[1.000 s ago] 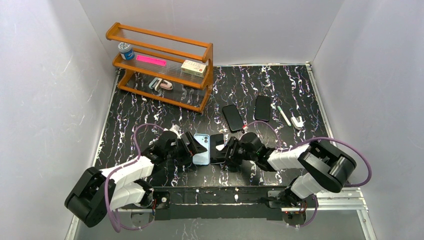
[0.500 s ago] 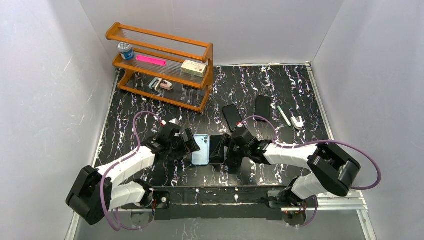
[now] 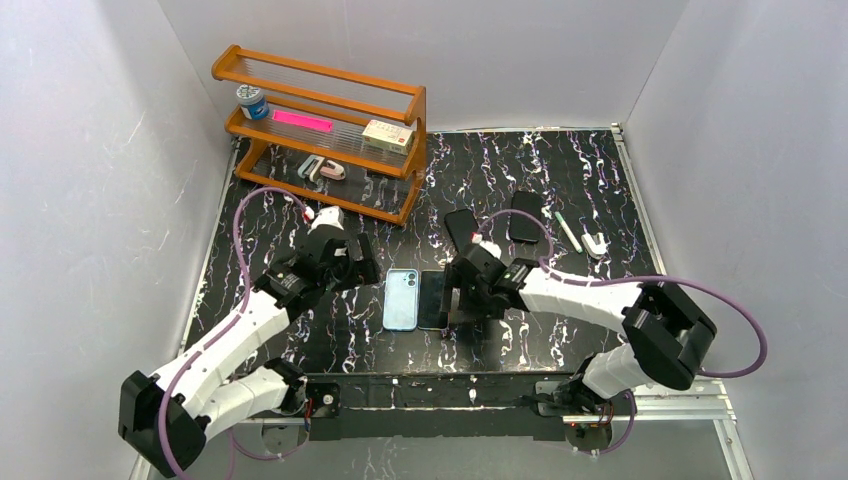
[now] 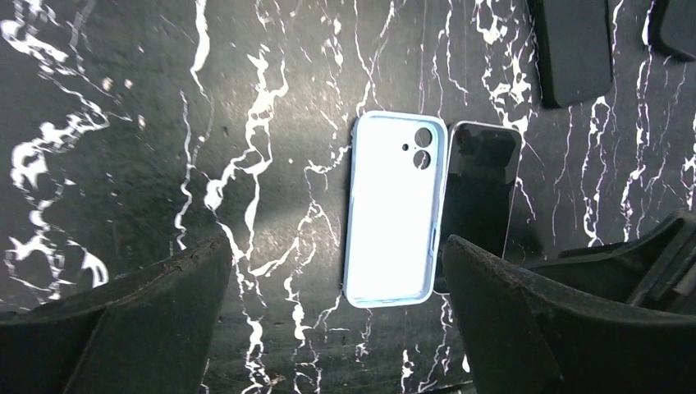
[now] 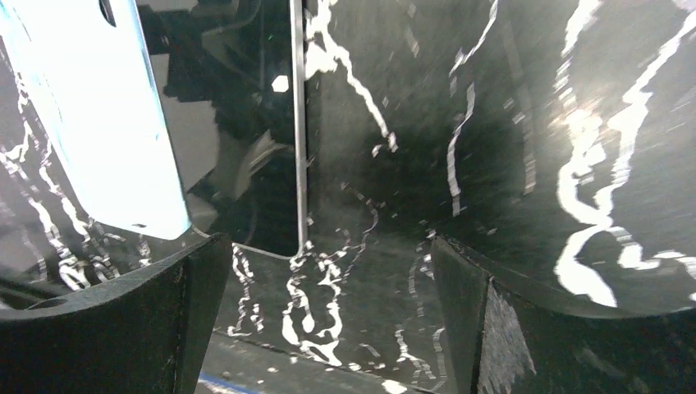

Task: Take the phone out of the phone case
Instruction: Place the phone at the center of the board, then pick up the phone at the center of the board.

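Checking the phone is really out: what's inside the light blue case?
Nothing: the light blue case lies open side up, empty, camera cutouts showing. The phone lies beside it. What's beneath the case is covered.

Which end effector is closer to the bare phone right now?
Right. The right end effector hangs open at the phone's edge, opposite the case. The left end effector, also open, is past the case, which lies between it and the phone.

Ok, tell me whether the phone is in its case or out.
Out: the light-blue case lies empty, inside up, and the black phone lies flat beside it.
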You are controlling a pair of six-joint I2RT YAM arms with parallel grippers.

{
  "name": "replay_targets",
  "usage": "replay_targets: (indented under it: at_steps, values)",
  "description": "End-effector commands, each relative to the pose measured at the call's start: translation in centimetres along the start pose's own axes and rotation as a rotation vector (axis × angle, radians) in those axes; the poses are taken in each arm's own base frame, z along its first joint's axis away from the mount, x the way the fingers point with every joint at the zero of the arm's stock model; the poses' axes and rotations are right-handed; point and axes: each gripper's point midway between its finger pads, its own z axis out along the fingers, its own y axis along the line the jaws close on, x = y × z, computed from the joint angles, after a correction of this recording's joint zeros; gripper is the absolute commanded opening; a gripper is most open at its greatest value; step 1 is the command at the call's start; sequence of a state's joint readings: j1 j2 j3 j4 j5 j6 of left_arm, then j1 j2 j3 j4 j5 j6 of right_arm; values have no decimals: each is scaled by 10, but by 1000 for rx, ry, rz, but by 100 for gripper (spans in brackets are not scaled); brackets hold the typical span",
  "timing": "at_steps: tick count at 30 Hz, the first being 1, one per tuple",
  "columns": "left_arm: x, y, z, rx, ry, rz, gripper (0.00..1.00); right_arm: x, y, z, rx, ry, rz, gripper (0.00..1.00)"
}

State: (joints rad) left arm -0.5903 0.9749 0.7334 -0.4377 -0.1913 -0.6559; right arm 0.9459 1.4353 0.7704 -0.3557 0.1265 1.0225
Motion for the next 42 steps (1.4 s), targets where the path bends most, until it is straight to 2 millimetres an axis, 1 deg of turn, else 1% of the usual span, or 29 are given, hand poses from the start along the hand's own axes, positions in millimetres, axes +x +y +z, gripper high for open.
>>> replay_targets:
  at_steps: [1, 4, 6, 9, 13, 19, 23, 27, 31, 34, 39, 42]
  values:
    - [-21, 19, -16, -98, -60, 76, 98, -61, -16, -23, 131, -171, -240, 99]
    - [-34, 22, -26, -116, -106, 87, 98, -105, -29, -32, 197, -245, -301, 99]
    - [-44, 25, -32, -128, -139, 99, 98, -131, -28, -35, 177, -259, -338, 99]
    - [-54, 25, -37, -127, -168, 106, 98, -161, -23, -30, 125, -273, -382, 99]
    - [-59, 25, -37, -130, -167, 92, 98, -190, -16, -18, 107, -279, -432, 99]
    - [-59, 31, -32, -148, -145, 74, 98, -215, -13, 12, 85, -229, -443, 99]
    - [-62, 36, -31, -154, -147, 49, 98, -222, -8, 30, 57, -195, -437, 99]
    - [-63, 39, -27, -153, -137, 37, 98, -223, -4, 45, 41, -154, -431, 99]
    - [-64, 39, -24, -148, -127, 37, 98, -218, -8, 58, 55, -108, -420, 99]
    - [-63, 36, -21, -134, -117, 39, 98, -212, -14, 65, 76, -66, -414, 99]
    - [-61, 34, -18, -115, -102, 44, 98, -201, -36, 68, 170, -14, -402, 99]
    - [-60, 33, -17, -106, -94, 51, 98, -191, -46, 69, 214, 28, -412, 99]
